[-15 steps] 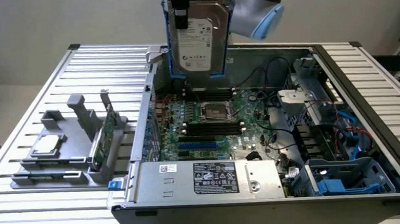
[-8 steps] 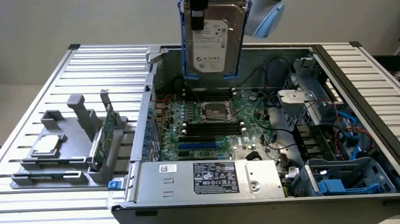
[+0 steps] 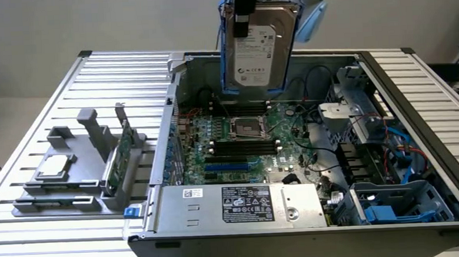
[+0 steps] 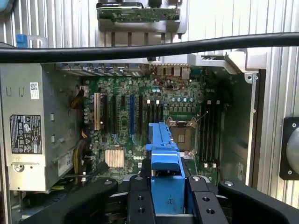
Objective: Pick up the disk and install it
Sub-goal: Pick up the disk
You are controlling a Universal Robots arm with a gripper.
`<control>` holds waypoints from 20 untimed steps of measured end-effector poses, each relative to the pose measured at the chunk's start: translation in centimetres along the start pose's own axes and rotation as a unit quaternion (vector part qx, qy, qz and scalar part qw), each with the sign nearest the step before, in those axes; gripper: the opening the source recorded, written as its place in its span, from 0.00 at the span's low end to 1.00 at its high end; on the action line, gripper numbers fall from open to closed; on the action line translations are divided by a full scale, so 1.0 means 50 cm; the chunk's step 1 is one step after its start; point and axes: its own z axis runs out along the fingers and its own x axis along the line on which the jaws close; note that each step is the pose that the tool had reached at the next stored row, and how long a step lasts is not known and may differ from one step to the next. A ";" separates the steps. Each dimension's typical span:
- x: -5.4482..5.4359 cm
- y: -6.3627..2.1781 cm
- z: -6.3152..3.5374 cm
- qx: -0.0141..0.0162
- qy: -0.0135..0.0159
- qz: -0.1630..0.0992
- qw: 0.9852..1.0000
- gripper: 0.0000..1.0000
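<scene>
I have the disk [image 3: 260, 47] hanging upright, long side vertical, in the air above the far end of the open computer case [image 3: 220, 252] and well apart from the motherboard [image 3: 246, 142] below. Its silver-grey metal face with the white printed label is turned towards the exterior camera. Its blue plastic carrier [image 4: 163, 156] frames the edges and sits clamped between the fingers of the gripper [image 4: 169, 198].

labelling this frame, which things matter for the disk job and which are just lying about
In the job: disk, held by the end effector; open computer case.
Lying about: silver chip, green card, grey holder.
</scene>
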 end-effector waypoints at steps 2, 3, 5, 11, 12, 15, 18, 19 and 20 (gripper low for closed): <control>0.006 -0.006 0.001 0.000 0.000 0.000 1.000 0.32; 0.009 -0.008 0.001 0.000 0.000 0.000 1.000 0.32; 0.014 -0.011 0.002 0.000 0.000 0.000 1.000 0.32; 0.028 -0.019 0.004 0.000 0.000 0.001 1.000 0.32; 0.030 -0.022 0.004 0.000 0.000 0.001 1.000 0.32; 0.040 -0.041 0.004 0.000 0.000 0.001 1.000 0.32; 0.050 -0.064 0.005 0.000 0.000 0.001 1.000 0.32; 0.053 -0.073 0.005 -0.001 0.000 0.001 1.000 0.32; 0.057 -0.081 0.005 -0.001 0.000 0.001 1.000 0.32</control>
